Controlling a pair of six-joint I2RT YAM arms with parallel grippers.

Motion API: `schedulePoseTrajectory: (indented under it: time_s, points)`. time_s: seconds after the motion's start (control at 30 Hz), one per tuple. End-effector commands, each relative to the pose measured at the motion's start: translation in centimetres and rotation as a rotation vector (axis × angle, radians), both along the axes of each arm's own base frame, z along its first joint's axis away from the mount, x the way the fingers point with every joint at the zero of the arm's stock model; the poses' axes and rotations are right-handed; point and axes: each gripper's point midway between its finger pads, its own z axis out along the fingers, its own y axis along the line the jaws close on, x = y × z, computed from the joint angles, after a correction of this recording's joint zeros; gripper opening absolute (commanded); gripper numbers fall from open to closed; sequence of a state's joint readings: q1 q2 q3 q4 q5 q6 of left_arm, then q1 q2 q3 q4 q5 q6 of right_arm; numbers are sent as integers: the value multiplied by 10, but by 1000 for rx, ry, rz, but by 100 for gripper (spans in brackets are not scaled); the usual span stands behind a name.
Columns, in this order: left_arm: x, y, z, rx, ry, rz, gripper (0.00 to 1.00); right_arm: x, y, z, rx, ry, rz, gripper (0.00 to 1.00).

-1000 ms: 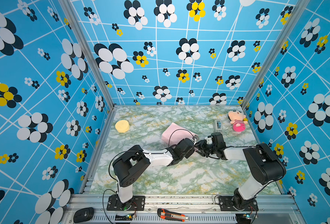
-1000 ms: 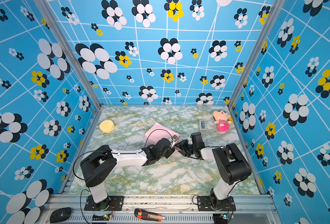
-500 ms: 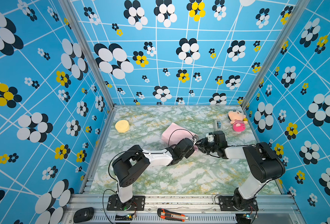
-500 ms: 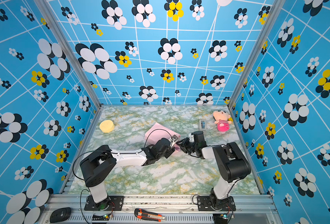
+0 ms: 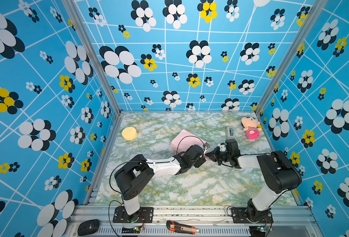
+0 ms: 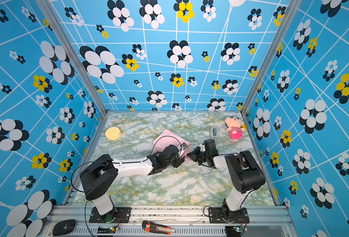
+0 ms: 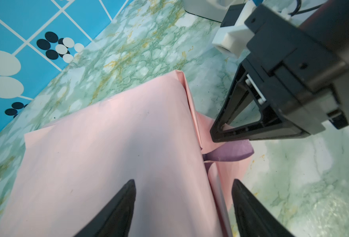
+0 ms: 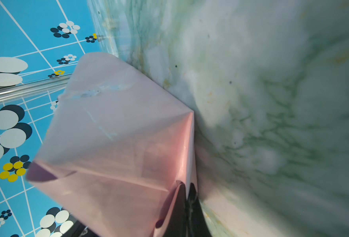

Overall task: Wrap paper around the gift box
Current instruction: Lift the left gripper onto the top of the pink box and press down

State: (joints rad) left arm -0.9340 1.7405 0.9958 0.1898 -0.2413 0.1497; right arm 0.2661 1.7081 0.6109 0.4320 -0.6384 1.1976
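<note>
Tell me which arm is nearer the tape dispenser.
Right. The wrist of the right arm sits just in front of the tape dispenser; the left arm ends farther left, over the pink paper.

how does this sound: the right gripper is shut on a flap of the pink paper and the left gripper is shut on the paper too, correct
Not quite. The right gripper is shut on a flap of the paper, but the left gripper is open, not shut: its jaws stand spread apart over the paper-covered top. The left wrist view shows this.
</note>
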Motion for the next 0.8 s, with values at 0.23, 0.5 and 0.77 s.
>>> schedulePoseTrajectory:
  time_s: [0.23, 0.5, 0.77]
  points:
    - [49, 73, 64, -308, 323, 199, 76, -2, 0, 4, -10, 7, -10, 0]
    - [63, 76, 19, -263, 446, 192, 64, 0, 2, 11, -16, 1, -5, 0]
    - [57, 53, -1, -208, 459, 109, 48, 5, 2, 18, -4, -6, -20, 0]
